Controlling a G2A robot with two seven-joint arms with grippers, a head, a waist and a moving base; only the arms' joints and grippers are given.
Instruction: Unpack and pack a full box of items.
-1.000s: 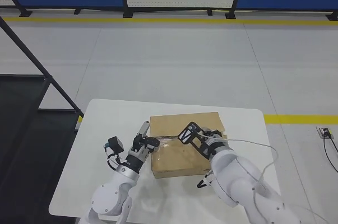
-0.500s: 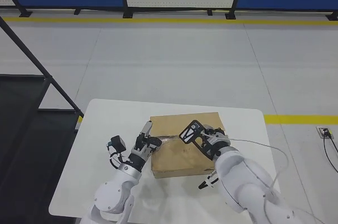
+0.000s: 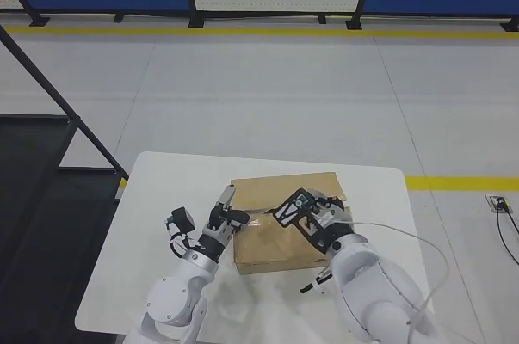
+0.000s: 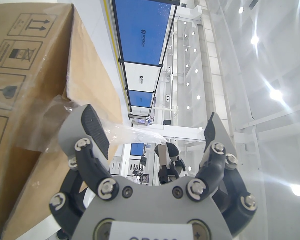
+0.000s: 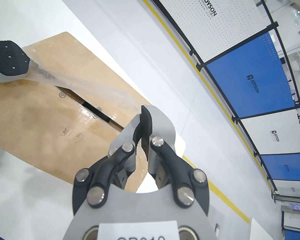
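1. So, the cardboard box (image 3: 285, 245) sits toward the far middle of the white surface (image 3: 156, 224). Its flaps are down, with a dark slit showing along the top seam.
2. The right end effector (image 5: 145, 113) hangs over the box top, pinched tight on one end of a strip of clear tape (image 5: 90, 86).
3. From that pinch the tape runs across the seam toward the box edge on the left arm's side, lifted clear of the cardboard along the way.
4. The left end effector (image 4: 150, 121) is right at that upper edge with its fingers (image 4: 95, 128) spread wide and nothing clamped between them.
5. The tape passes right against one finger. Can't tell if it's actually stuck to it.
6. More crinkled tape clings to the box's side face just under that edge.
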